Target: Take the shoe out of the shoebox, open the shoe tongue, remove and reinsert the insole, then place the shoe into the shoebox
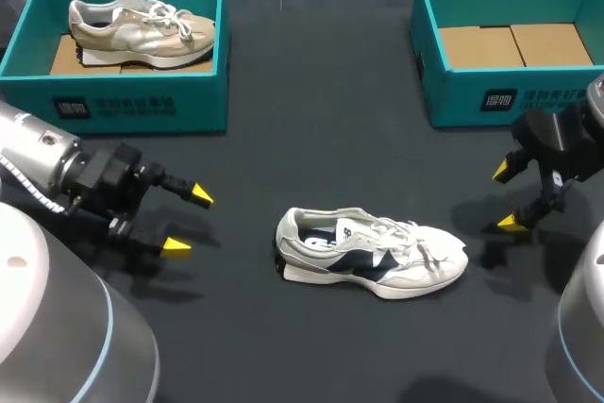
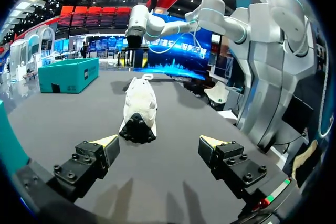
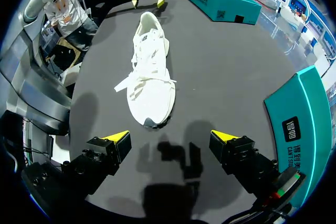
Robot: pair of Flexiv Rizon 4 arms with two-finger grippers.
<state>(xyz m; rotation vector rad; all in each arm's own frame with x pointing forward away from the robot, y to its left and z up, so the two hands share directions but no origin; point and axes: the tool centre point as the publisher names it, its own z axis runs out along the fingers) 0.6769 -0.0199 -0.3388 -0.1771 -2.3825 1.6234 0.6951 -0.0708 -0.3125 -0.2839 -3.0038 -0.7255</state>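
Two shoes are in sight. The white shoe (image 1: 373,254) (image 2: 139,109) (image 3: 150,74) with navy side patches stands on its sole on the dark tabletop (image 1: 311,139), out of any box, midway between the side edges and nearer the near edge; its heel points to my left, its toe to my right. Nothing touches it. The left gripper (image 1: 189,222) (image 2: 158,142) hangs off its heel and the right gripper (image 1: 507,197) (image 3: 170,137) off its toe, both spread wide and holding nothing.

There are two teal shoeboxes. The left shoebox (image 1: 142,106) at the far left corner holds the beige shoe (image 1: 142,28); the right shoebox (image 1: 510,96) at the far right corner shows its cardboard floor.
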